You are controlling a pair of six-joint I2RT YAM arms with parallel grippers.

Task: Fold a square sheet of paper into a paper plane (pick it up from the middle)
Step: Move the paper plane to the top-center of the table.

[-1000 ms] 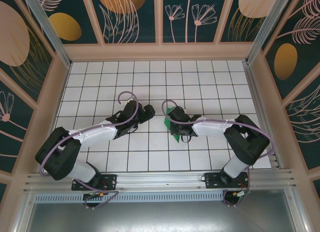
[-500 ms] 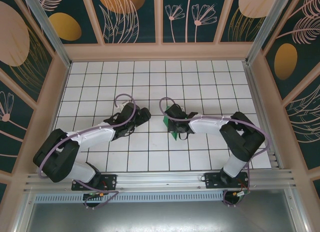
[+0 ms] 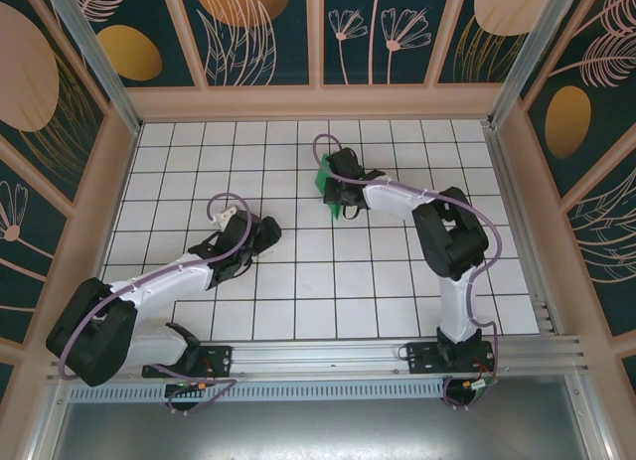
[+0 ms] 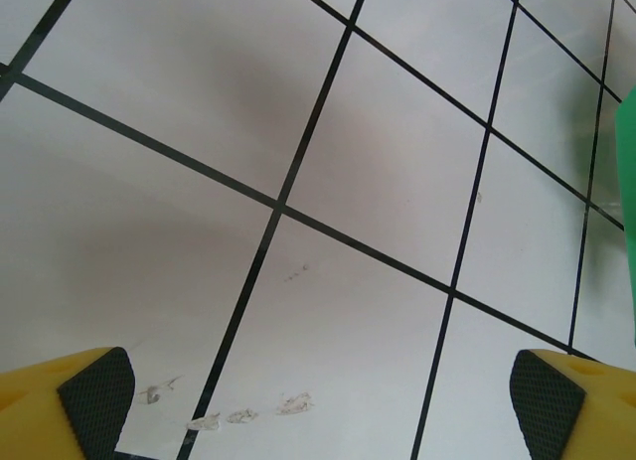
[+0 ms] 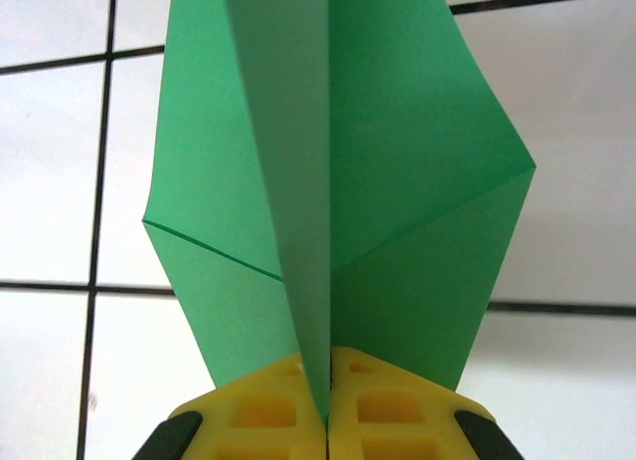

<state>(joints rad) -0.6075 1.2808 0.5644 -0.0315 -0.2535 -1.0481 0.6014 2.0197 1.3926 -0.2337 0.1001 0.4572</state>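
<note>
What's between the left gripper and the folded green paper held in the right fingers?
Bare white-tiled table runs from the left gripper to the folded bright-green paper, as the top view shows.

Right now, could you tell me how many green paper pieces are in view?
1: the folded green paper, clamped in the right gripper, over the far middle of the table.

black-and-white arms [image 3: 181, 273], purple cables [image 3: 225, 197]
</note>
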